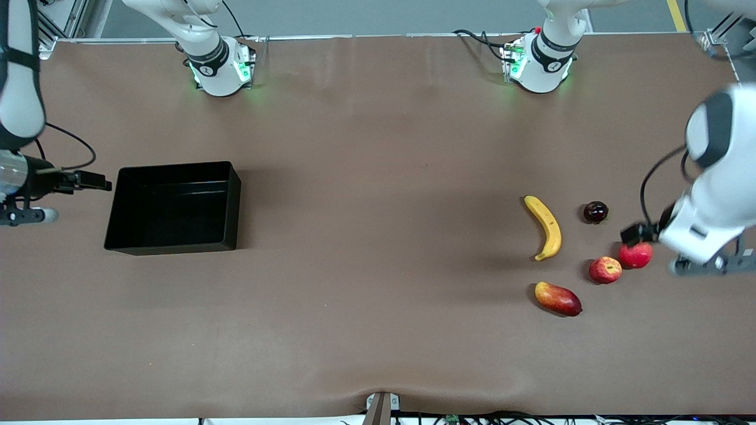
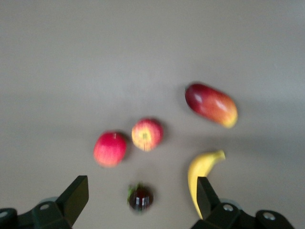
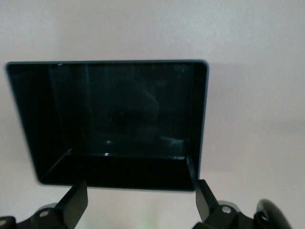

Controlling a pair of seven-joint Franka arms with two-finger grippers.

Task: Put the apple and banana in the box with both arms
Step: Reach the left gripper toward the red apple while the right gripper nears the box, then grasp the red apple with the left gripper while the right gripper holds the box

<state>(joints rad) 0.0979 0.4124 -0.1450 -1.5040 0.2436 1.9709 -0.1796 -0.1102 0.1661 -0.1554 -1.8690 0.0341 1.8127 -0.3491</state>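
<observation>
On the bench, one banana, two apples and two other fruits lying toward the left arm's end, one box sitting toward the right arm's, left end effector hanging released above the fruits, right end effector hanging released by the box, both grasping nothing.

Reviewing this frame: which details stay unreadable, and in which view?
- Small dark round fruit: too small in the front view and blurred in the left wrist view to identify.
- Left tool: partly hidden under its own arm in the front view.
- Right tool: cut by the front view's edge.
- Shallow black plastic box: nearest inner wall hidden in the front view.
</observation>
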